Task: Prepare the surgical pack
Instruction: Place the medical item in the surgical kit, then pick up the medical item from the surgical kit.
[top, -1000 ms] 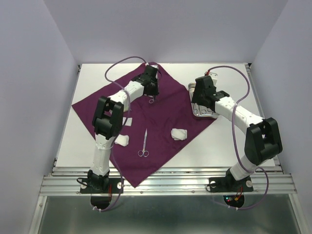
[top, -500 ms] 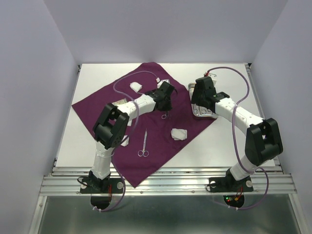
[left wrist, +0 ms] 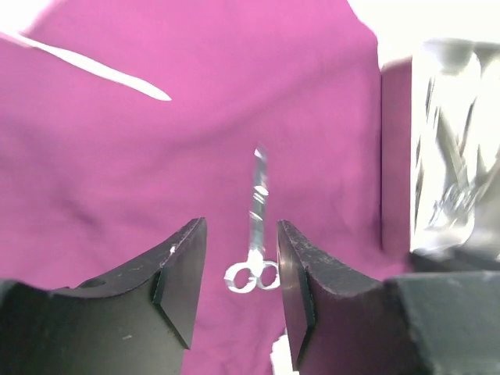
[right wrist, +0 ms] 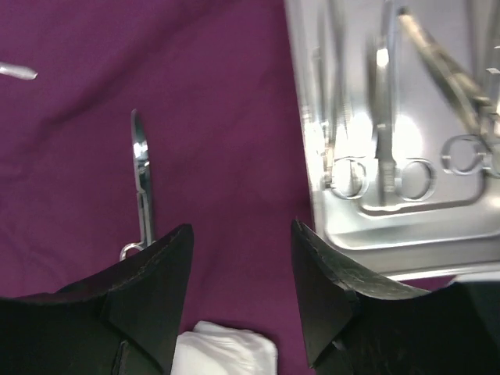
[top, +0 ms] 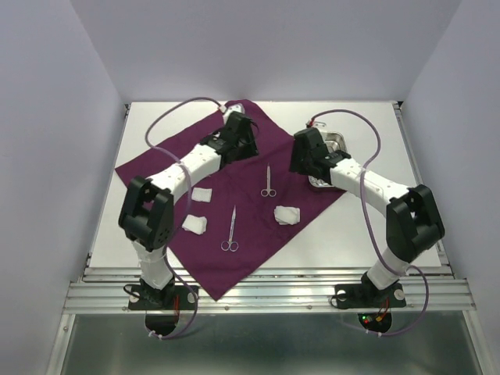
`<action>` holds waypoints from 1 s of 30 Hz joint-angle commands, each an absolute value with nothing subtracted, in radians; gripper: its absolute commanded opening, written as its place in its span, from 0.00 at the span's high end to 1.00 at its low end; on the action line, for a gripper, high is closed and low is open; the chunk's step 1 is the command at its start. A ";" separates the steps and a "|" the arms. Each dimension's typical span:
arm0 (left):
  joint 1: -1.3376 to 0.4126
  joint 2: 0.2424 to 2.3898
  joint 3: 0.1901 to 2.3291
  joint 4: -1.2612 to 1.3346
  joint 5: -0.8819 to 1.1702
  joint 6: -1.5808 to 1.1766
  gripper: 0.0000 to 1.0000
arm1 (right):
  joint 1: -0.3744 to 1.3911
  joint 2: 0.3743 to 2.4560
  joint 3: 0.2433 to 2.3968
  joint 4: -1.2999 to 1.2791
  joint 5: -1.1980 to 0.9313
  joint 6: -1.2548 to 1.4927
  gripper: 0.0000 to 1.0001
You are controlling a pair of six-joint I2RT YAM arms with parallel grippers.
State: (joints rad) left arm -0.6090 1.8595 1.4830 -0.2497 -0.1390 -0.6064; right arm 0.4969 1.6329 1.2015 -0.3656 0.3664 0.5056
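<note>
The purple cloth (top: 168,168) lies spread flat on the table. One pair of silver scissors (top: 268,181) lies on it mid-right, another pair (top: 231,229) nearer the front. Three white gauze wads (top: 287,213) (top: 201,195) (top: 194,224) rest on the cloth. The steel tray (top: 337,141) sits at the cloth's right corner, holding several instruments (right wrist: 383,101). My left gripper (top: 247,150) is open and empty, above the cloth left of the far scissors (left wrist: 254,226). My right gripper (top: 300,166) is open and empty, over the cloth between those scissors (right wrist: 141,180) and the tray (right wrist: 406,226).
Bare white tabletop (top: 375,226) surrounds the cloth, with grey walls on three sides. A metal rail (top: 266,293) runs along the near edge by the arm bases. A gauze wad (right wrist: 226,351) lies just under my right jaws.
My left arm carried a pair of scissors to the cloth's middle, let it go there, and drew back left. My right gripper moved left off the tray.
</note>
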 commanded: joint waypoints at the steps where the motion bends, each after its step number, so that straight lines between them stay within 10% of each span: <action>1: -0.493 1.688 1.408 -0.255 -0.163 -0.583 0.48 | 0.580 1.713 1.291 -0.324 0.364 0.523 0.42; 30: -0.370 1.540 1.233 -0.241 -0.173 -0.552 0.48 | 0.719 2.149 1.586 -0.433 0.377 0.469 0.64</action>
